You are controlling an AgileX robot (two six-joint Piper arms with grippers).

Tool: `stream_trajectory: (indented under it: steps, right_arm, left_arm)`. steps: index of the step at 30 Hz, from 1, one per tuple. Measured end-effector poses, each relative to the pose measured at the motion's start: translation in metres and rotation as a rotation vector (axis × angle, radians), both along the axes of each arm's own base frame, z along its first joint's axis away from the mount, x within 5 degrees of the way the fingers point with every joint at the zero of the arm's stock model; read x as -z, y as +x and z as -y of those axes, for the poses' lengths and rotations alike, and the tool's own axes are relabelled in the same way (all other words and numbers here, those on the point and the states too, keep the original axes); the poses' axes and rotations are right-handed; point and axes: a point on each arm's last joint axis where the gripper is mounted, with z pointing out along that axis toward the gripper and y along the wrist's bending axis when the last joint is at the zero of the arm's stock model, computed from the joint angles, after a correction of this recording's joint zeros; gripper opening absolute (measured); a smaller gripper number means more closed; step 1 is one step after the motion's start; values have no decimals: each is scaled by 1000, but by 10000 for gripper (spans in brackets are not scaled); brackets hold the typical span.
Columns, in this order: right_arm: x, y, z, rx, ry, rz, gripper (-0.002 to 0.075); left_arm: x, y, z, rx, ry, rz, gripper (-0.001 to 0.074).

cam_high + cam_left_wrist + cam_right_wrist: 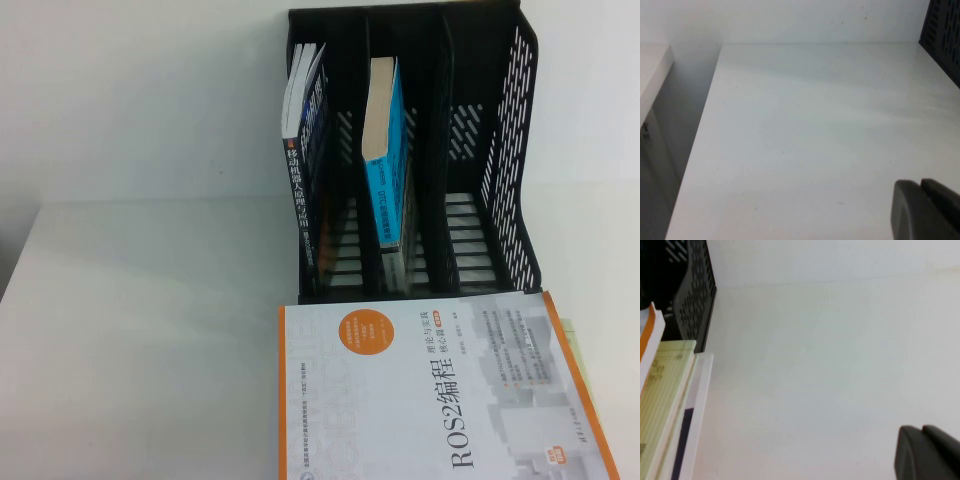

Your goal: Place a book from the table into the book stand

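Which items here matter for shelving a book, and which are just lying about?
Job:
- ROS2 book, flat on other books
- book stand, right slot free
- left gripper, over bare table
- right gripper, over bare table

Lying about:
- dark book, left slot
- blue book, middle slot
- yellow book under the ROS2 book

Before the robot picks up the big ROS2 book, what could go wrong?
1. The ROS2 book tops a stack; lifting it might drag the books beneath.
2. Two slots of the black book stand already hold books, so only the right slot is free.
3. The left gripper and right gripper sit over bare table, far from the book.
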Motion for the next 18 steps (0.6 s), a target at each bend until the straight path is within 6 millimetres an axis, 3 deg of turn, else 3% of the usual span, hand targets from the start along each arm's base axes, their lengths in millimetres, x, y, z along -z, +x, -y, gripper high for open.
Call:
stream_trajectory:
  steps: [18]
  right_arm:
    - [0,0,0,2,6,1,-2]
  left_arm:
    - [0,0,0,2,6,1,-2]
